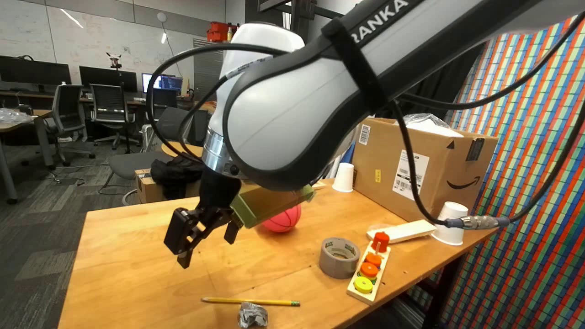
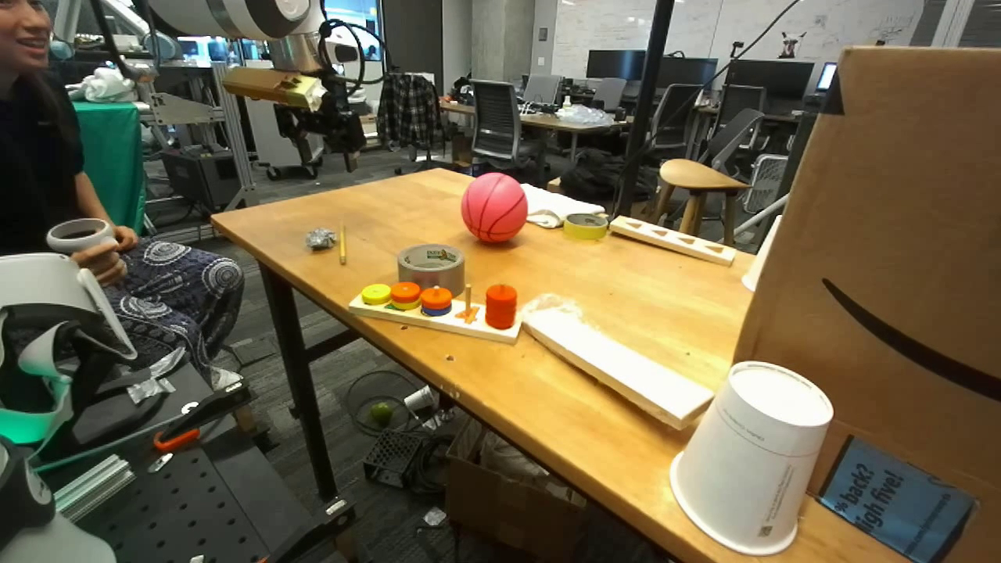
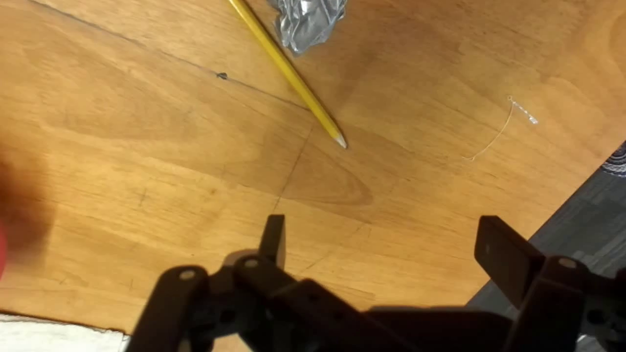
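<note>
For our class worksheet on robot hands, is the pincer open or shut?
The pincer is open: in the wrist view its fingertips stand wide apart, with tabletop visible and nothing gripped between them.

I see a free way down from the hand (image 3: 381, 220) to bare worktop (image 1: 137, 269). Nearby, a pencil (image 3: 288, 73) and crumpled foil (image 3: 310, 22) lie low enough to pass over. The pink ball (image 2: 494, 207) stands up to one side; a tape roll (image 1: 336, 264) and peg toy (image 2: 435, 305) crowd an edge, and a big box (image 1: 436, 157) blocks an end.
</note>
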Tool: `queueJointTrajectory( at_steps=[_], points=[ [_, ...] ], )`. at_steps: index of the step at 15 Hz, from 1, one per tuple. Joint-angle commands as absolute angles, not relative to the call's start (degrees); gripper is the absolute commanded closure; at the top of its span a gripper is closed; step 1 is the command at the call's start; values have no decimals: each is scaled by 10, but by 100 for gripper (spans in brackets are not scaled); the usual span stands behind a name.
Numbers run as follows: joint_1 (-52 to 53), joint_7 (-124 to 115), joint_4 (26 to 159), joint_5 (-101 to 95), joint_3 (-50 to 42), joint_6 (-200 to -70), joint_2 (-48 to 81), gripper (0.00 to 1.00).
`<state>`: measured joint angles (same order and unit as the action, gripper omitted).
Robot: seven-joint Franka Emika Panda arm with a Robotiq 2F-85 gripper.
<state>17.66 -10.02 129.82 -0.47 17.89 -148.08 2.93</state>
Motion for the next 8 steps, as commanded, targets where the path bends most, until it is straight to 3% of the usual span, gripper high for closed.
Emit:
queueJointTrajectory(
  at_steps=[1,8],
  points=[
    [169,-59,1262,30,172,-1490,65,0],
    [156,-30,1157,0,148,-1463,136,0]
  ],
)
